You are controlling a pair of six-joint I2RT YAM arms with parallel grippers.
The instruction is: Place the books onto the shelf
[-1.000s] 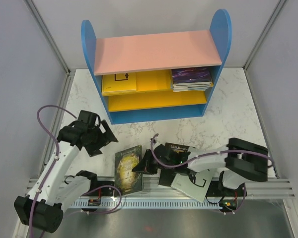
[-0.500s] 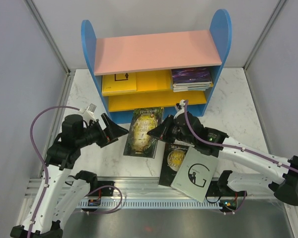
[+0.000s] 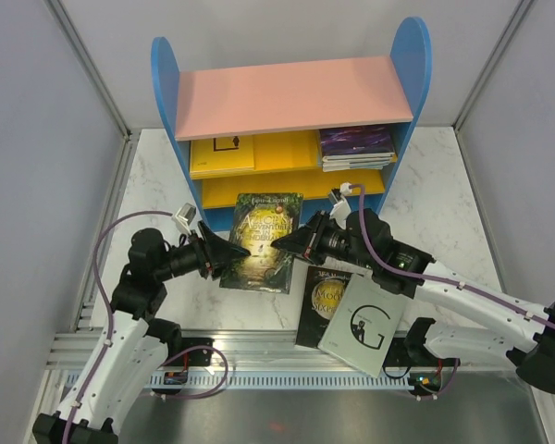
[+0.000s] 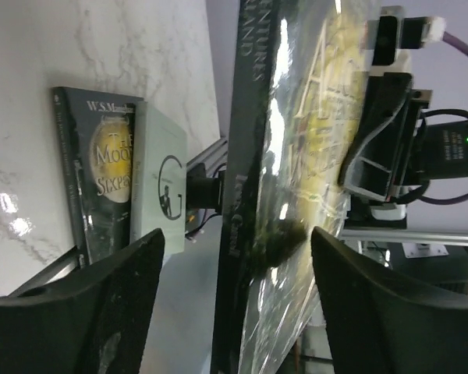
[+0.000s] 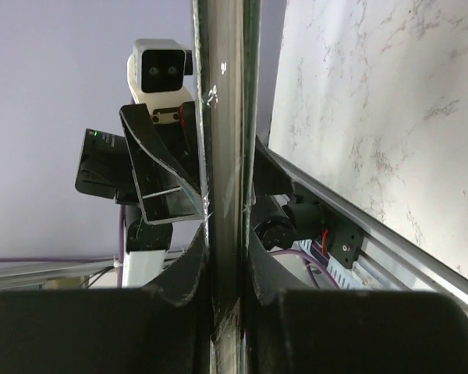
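Green-gold forest book (image 3: 259,242) held above the bench (image 3: 435,185), just in front of the shelf (image 3: 287,92), long axis pointing toward it. Right end effector (image 3: 285,242) pinches its right edge; left end effector (image 3: 231,259), fingers spread, straddles its left edge

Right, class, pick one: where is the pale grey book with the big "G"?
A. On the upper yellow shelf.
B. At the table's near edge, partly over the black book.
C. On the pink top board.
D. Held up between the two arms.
B: the grey "G" book lies flat at the near edge of the table, its left part overlapping the black book.
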